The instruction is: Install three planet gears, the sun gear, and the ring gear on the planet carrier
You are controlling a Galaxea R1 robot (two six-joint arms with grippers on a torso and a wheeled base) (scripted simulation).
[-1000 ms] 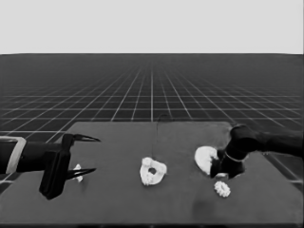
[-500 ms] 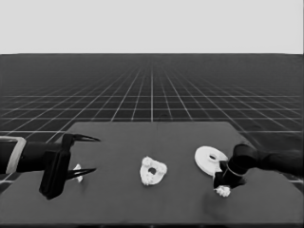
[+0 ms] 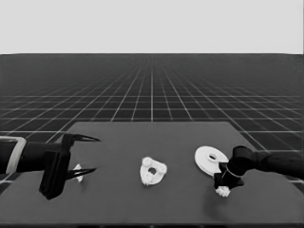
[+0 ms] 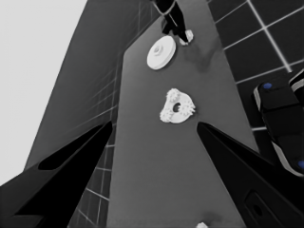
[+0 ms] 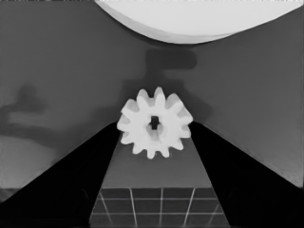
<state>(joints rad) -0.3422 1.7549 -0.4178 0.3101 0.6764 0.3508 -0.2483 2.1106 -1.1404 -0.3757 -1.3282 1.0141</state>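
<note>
**Right claw at a gear**

My right claw (image 5: 154, 126) pinches a gear (image 5: 155, 122) between its fingertips, low at the desk (image 3: 118, 199), just beside the larger round part (image 3: 210, 159), cut off in my wrist view. Farther left, the smaller round part (image 3: 153, 171) carries gears I can't count. My left claw (image 3: 88, 154) waits spread, a white bit (image 3: 78, 172) half hidden beneath.

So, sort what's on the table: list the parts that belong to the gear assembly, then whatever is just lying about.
Belongs to the job:
- smaller round part, with seated gears on it
- larger round part
- loose gear, at the right tool

Just lying about:
- thin white piece, under the parked left tool, not held
</note>
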